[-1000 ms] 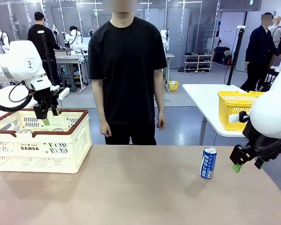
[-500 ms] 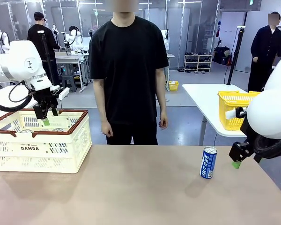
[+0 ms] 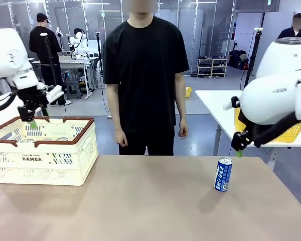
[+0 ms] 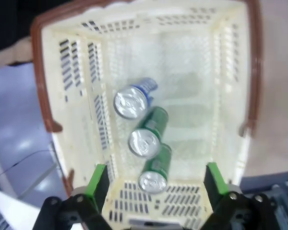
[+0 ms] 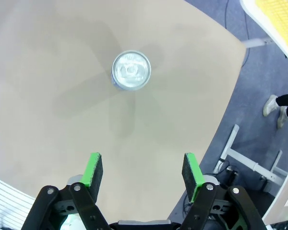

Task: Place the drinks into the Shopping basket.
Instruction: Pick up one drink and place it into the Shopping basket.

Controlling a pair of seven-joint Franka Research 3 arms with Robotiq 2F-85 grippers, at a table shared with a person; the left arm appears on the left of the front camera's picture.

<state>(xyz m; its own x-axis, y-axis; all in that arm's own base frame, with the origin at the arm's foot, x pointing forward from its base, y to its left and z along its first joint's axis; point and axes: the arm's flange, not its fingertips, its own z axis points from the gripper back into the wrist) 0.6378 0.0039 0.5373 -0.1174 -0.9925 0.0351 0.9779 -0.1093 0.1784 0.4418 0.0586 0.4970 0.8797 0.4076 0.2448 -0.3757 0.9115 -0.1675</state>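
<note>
1. Can (image 3: 223, 173) stood upright on the table (image 3: 140, 211); three other cans (image 4: 144, 141) lay in the basket (image 3: 65, 160).
2. Right gripper (image 5: 141, 165) hung off-centre above it, jaws apart, empty. I reckon it needed centring before dropping.
3. Left gripper (image 4: 156, 177) gaped empty over the basket.

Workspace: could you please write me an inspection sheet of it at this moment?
Surface: tan table, no spill seen.
Job's things: one blue can upright on the table; three cans, one blue, two green, in the white basket.
Clutter: nothing seen.
Grippers: left gripper open over the basket; right gripper open above the table; both empty.
Cables: black cable beside left arm.
Surroundings: person standing at far side; yellow basket on side table.
</note>
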